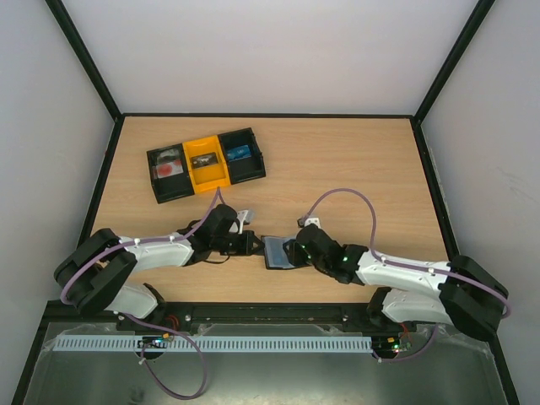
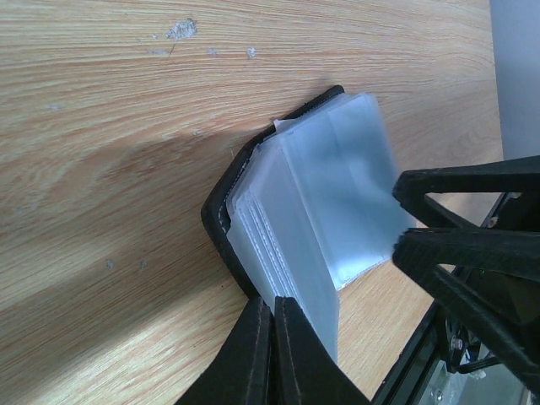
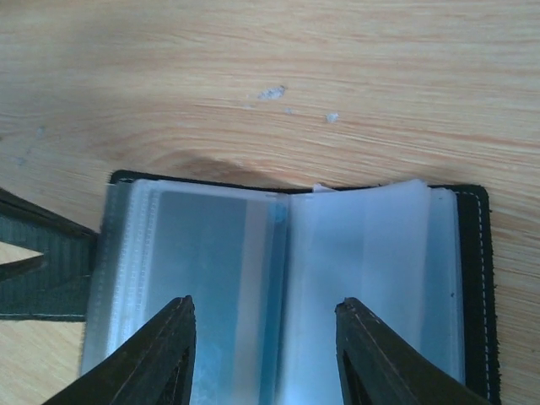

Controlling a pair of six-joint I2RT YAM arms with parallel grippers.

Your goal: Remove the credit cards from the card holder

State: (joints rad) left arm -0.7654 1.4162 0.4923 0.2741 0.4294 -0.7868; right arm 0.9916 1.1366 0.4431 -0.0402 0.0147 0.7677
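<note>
The credit cards sit inside the card holder (image 3: 287, 253), which lies open and flat on the wooden surface (image 3: 253, 84) between the two arms. Only one card (image 3: 211, 278) shows clearly, a light blue rectangle behind a cloudy plastic sleeve on the holder's left page. It is probably light, stiff and slick, so a pinch on its flat faces may slide. The best hold is likely the short edge at the sleeve's mouth, once that edge pokes out. The sleeves (image 2: 337, 202) look thin, floppy and stacked several deep, so they may lift or buckle with the card unless the holder is pinned. The left hand (image 2: 272, 316) is closed tight at the holder's black edge, seemingly on its short tab (image 3: 46, 261), though the contact itself is hidden. The right hand (image 3: 266, 308) hovers with its fingers apart over the open pages, gripping nothing. How many cards remain, and which way the sleeves open, cannot be made out. Well away at the far left stands a black-and-yellow tray (image 1: 153, 175), its contents too small to identify.
</note>
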